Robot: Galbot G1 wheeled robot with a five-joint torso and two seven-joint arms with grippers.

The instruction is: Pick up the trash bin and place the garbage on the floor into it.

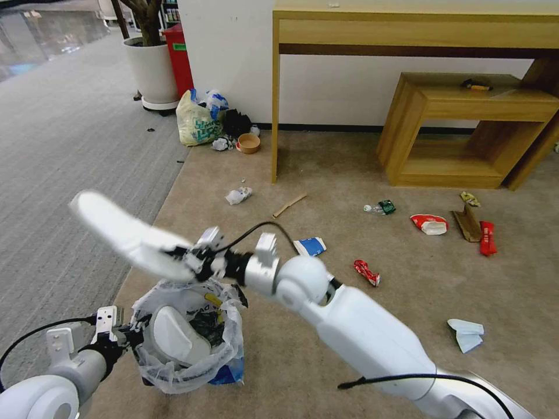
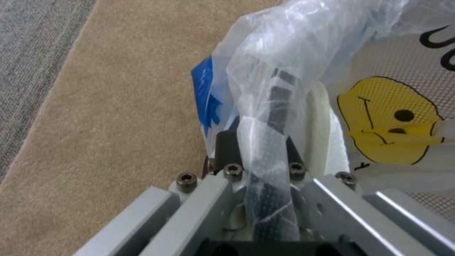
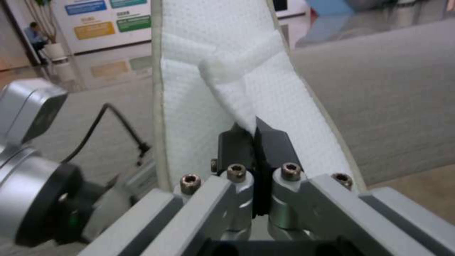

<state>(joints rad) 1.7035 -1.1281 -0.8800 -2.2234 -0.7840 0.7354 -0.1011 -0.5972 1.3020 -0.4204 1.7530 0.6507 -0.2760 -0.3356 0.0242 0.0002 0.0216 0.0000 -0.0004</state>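
At lower left of the head view, the left pincer [image 1: 129, 337] pinches the bagged rim of the trash bin [image 1: 186, 343], a small black bin in crinkly whitish plastic with blue print, one white slipper already inside. Just above it the right pincer [image 1: 195, 259] is pressed together on the strap of another white slipper [image 1: 125, 233]. Best, I judge, to bring the slipper's toe over the bin's mouth before letting go. Other garbage lies across the floor [image 1: 407, 279] to the right.
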